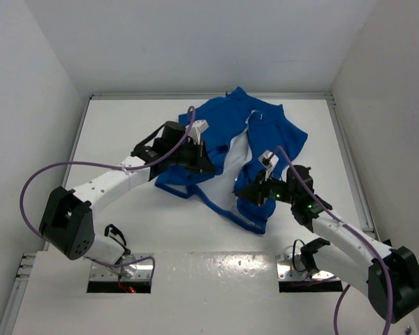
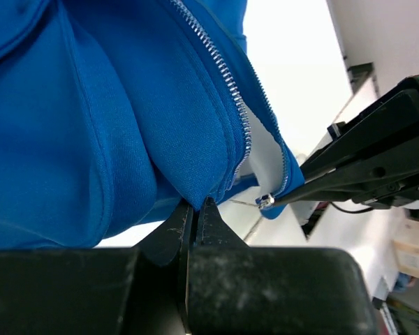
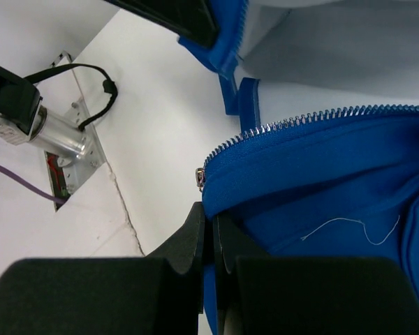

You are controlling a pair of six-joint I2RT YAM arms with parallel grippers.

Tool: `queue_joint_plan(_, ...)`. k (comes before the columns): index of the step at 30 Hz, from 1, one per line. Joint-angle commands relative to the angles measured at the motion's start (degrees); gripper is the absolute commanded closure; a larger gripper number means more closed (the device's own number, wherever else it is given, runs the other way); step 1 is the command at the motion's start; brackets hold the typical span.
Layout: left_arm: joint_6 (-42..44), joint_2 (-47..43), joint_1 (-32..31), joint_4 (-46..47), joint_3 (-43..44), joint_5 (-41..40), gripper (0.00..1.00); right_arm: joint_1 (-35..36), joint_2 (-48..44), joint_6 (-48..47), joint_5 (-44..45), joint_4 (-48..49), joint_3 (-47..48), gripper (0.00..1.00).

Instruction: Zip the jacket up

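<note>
The blue jacket (image 1: 269, 132) lies crumpled on the white table, its front open and white lining showing between the two halves. My left gripper (image 1: 209, 167) is shut on the lower edge of the left front panel (image 2: 91, 125), its tips (image 2: 195, 204) pinching fabric just beside the silver zipper teeth (image 2: 223, 77). My right gripper (image 1: 239, 190) is shut on the bottom corner of the right front panel (image 3: 335, 174), fabric caught between the tips (image 3: 211, 213) right under the metal slider (image 3: 201, 178). The two grippers are a short way apart.
White walls enclose the table (image 1: 126, 125) on three sides. Two mounting plates with cables sit at the near edge (image 1: 119, 272) (image 1: 307, 269). Part of the jacket's hem trails toward the near edge (image 1: 230, 213).
</note>
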Motion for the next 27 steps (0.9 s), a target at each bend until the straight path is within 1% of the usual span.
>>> queue_joint_plan(1,-4.84,-2.95,0.30,10.47,-3.07,4.29,1.00,0.89,0.84,-1.44,-1.05,7.38,2.94,1.00)
queue_joint_plan(7,-6.86,-5.07,-0.32,19.71,-8.44,6.22,1.00,1.15,1.46,1.02,-3.52,9.22,3.56,1.00)
queue_joint_plan(9,-7.39,-7.61,-0.32,22.61,-10.37,6.83,1.00,1.24,1.46,1.82,-3.61,9.49,3.82,1.00)
queue_joint_plan(10,-7.39,-8.58,-0.84,26.28,-12.82,6.84,1.00,1.15,1.46,1.90,-3.69,9.49,3.82,1.00)
queue_joint_plan(12,-8.44,-10.86,-0.84,30.52,-15.64,6.84,1.00,1.24,1.11,2.95,-3.69,9.66,4.17,1.00)
queue_joint_plan(13,-8.44,-13.22,-0.84,33.50,-17.92,5.10,1.00,1.24,1.72,3.57,-3.61,9.84,4.61,1.00)
queue_joint_plan(18,-6.43,-16.05,-3.13,34.14,-19.44,1.92,1.00,0.98,2.07,6.03,-3.52,10.45,5.49,1.00)
queue_joint_plan(20,-5.81,-16.67,-3.75,33.01,-19.44,-0.19,1.00,0.98,2.25,6.65,-3.69,10.63,6.28,1.00)
queue_joint_plan(25,-2.56,-16.67,-5.59,30.89,-18.91,-3.97,1.00,0.89,2.34,7.88,-5.36,10.98,7.42,1.00)
queue_joint_plan(27,-2.55,-16.67,-6.21,30.89,-18.91,-4.50,1.00,1.07,2.25,8.32,-6.32,11.25,7.77,1.00)
